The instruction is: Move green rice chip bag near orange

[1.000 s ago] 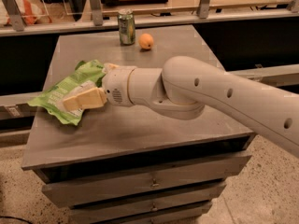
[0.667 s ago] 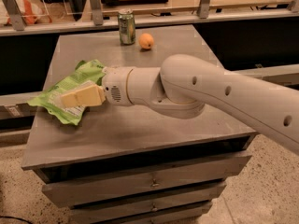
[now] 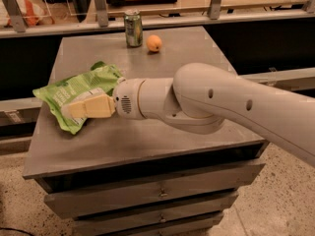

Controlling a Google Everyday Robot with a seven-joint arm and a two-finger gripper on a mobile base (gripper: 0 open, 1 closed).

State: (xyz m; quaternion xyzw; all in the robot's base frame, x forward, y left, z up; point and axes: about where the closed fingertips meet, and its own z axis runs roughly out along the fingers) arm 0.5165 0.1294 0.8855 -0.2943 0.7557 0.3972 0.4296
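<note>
Left of centre: gripper (image 3: 75, 110) low over green rice chip bag (image 3: 69, 89), seemingly touching it. Upper centre, on grey tabletop (image 3: 197, 58): orange (image 3: 154, 43) just beside drink can (image 3: 133, 28), well apart from bag.

I count one green rice chip bag (image 3: 81, 84), one orange (image 3: 154, 43), one drink can (image 3: 133, 28), one bench (image 3: 147, 144), and one pincer (image 3: 75, 110) at the frame's middle left.

A green-silver drink can (image 3: 133, 28) is standing upright near the far edge of the grey table (image 3: 197, 48), and drawers (image 3: 147, 193) are sitting stacked under its top. Behind, a rail with metal posts (image 3: 100, 4) is running across. The gripper (image 3: 74, 111) is hanging over the table's left side.
</note>
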